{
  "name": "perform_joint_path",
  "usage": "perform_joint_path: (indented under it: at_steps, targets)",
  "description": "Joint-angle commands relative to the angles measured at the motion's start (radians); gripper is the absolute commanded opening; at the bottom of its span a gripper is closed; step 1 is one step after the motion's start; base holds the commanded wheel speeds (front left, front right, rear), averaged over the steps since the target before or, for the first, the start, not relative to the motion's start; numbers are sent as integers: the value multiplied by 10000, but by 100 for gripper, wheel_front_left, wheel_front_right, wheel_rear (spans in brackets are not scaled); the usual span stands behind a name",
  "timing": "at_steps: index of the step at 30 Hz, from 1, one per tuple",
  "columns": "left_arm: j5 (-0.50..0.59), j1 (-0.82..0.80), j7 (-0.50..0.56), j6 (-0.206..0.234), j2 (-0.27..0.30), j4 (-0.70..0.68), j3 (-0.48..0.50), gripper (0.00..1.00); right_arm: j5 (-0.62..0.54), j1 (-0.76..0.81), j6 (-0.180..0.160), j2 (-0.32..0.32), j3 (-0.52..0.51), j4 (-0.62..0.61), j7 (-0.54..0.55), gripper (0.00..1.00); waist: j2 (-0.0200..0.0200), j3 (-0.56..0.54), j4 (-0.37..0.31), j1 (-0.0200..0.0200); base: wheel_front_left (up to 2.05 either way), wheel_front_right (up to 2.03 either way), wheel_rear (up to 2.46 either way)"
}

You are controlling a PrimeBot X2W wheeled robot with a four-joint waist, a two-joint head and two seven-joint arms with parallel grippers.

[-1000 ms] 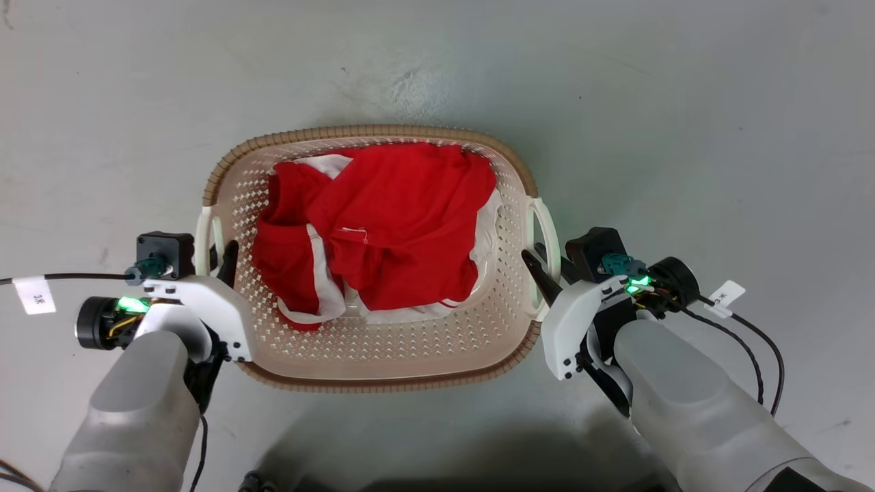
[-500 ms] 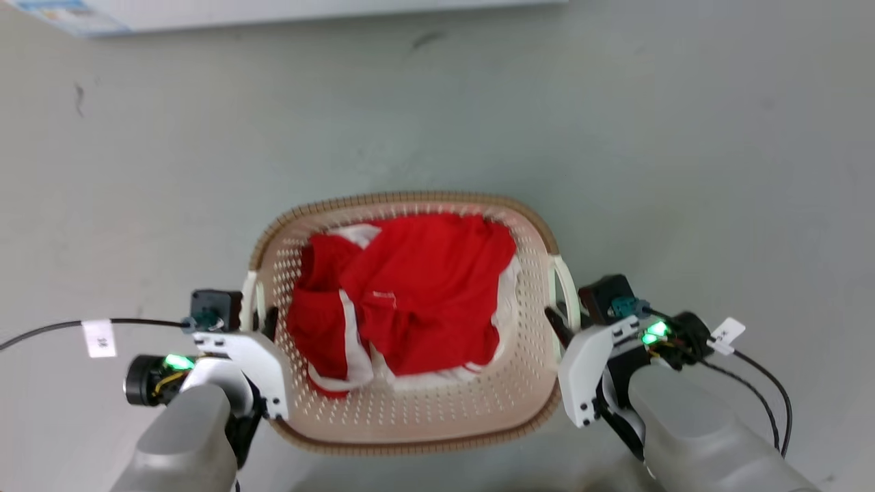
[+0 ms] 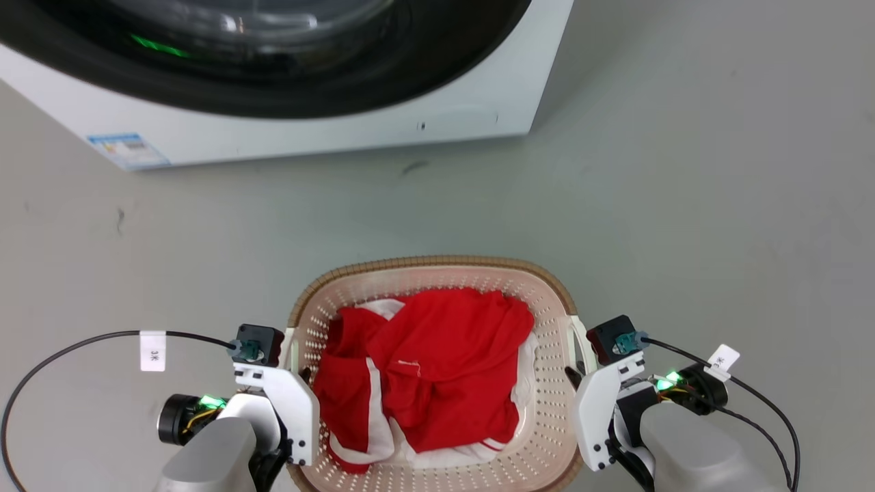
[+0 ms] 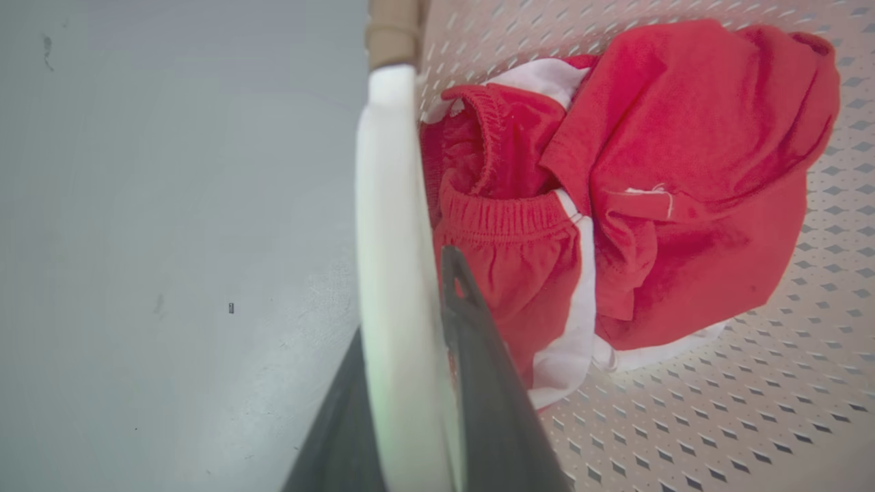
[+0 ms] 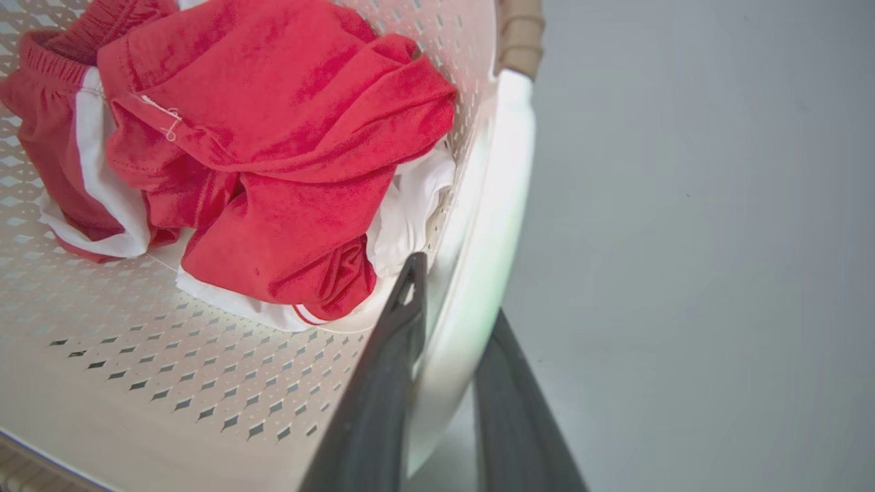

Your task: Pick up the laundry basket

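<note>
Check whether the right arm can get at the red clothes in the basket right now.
Probably not: the right gripper is shut on the white handle of the laundry basket. The red clothes lie close by, uncovered, but it would have to let go first.

Left claw: outer fingertip hiding behind left handle, handle blurring near lens. Right claw: finger bases running off bottom edge, right handle blurring between fingers. Behind claws, basket near rim being cut by head view's edge. Clothes covering basket floor. Ahead of claws, washer top being cropped, sticker print too small.
</note>
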Motion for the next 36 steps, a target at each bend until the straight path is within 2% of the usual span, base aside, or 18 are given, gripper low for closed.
perform_joint_path:
  at_steps: [1, 13, 17, 18, 22, 36]
  targets:
    - [-82, 134, 110, -143, -219, -182, -266, 0, 28, 20, 135, 228, 108, -81, 30, 0, 0, -664, -160, 1, 0, 0, 0]
    - [-1462, 408, 1465, -146, -225, -231, -1371, 0, 373, 236, 128, 213, 389, 261, 738, 0, 0, -2379, -235, 1, 0, 0, 0]
    - [-1836, 483, 1903, -147, -102, -273, -1701, 0, 544, 448, 122, 199, 515, 285, 982, 0, 0, -2869, -183, 1, 0, 0, 0]
    - [-2078, 581, 2286, -145, -25, -295, -1959, 0, 674, 641, 108, 163, 628, 302, 1251, 0, 0, -3227, -123, 1, 0, 0, 0]
    - [-2372, 680, 2550, -145, 94, -285, -2232, 0, 870, 838, 88, 105, 771, 296, 1522, 0, 0, -3695, -90, 1, 0, 0, 0]
    - [-3207, 844, 3111, -144, 115, -163, -2904, 0, 1226, 726, 75, -138, 1310, 240, 1780, 0, 0, -4395, 76, 1, 0, 0, 0]
